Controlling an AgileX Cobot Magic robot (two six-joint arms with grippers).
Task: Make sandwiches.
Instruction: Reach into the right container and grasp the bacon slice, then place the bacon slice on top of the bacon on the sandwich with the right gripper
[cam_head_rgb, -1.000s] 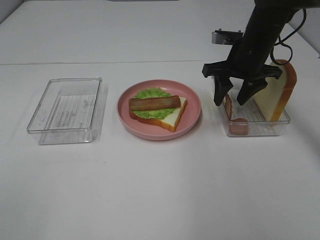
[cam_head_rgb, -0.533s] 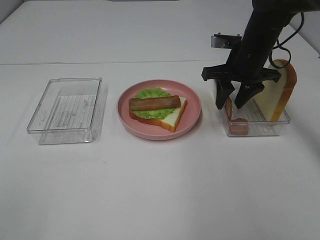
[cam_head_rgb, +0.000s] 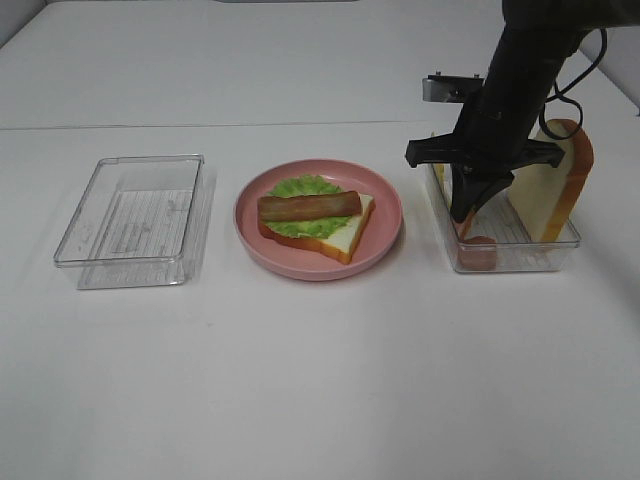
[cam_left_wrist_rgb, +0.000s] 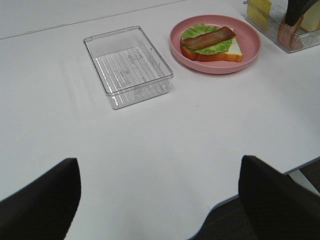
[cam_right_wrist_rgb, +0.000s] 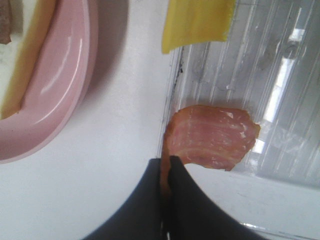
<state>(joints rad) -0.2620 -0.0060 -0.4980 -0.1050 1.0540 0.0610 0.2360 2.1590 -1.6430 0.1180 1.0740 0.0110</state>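
Worktop: white, with all items set in a row in its far half.

Empty clear tray: lay toward the left edge, well apart from both grippers.

Pink plate: stood mid-worktop, between the two trays.

Second clear tray: lay toward the right edge, just beside the plate.

Right gripper: reached down into the second tray at the end nearest the plate. The high view showed the fingers drawn to a single point. Only the right wrist view confirmed the hold, the tips pinched together on the rim of the meat slice.

Left gripper: out of the high view. Its own wrist view showed two dark fingers spread wide over bare worktop near the front edge, holding nothing.

Bread slice: stood upright, leaning in the second tray at the end nearest the right edge. The right wrist view did not take it in.

Sandwich: open-faced on the plate, one slice of bread with lettuce on it and a bacon strip across the top.

Cheese: yellow square in the far end of the second tray, plain in the right wrist view, largely masked by the arm from above.

Meat slice: pink, in the near end of the second tray; whether it still touched the tray floor could not be told
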